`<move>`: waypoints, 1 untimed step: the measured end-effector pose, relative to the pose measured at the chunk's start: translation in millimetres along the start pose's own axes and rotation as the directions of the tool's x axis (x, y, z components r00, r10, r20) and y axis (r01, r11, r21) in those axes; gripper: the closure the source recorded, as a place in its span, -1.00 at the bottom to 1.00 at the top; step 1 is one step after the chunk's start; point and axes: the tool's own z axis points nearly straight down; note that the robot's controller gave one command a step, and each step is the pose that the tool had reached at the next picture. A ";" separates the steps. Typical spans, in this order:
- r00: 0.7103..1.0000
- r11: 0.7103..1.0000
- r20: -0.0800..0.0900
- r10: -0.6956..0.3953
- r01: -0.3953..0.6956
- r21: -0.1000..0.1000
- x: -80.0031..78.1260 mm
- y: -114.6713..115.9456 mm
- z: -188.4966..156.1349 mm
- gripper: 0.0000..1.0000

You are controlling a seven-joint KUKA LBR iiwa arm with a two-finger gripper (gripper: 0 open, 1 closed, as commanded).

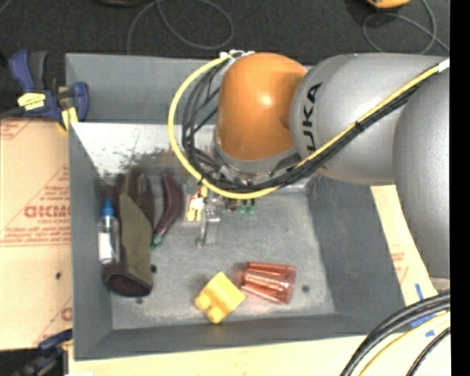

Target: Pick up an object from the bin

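Hanging over the mid floor of the bin (345,241), the pincer (207,224) is seen just below the orange cover (254,104). Whether it is released or clenched can't be told, and nothing is seen held.

Step judged: approach, no grasp made yet. Nearest things are the maroon strips (169,202), just beside it toward the view's left, and the yellow block (219,297) by the front wall, w/ copper tubes (266,282) next to it.

Next, one target must be settled on, then the pincer centred over it, lowered & closed.
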 end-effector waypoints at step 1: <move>1.000 1.000 0.006 0.002 -0.002 -0.001 -0.9 -0.6 -4.4 -1.00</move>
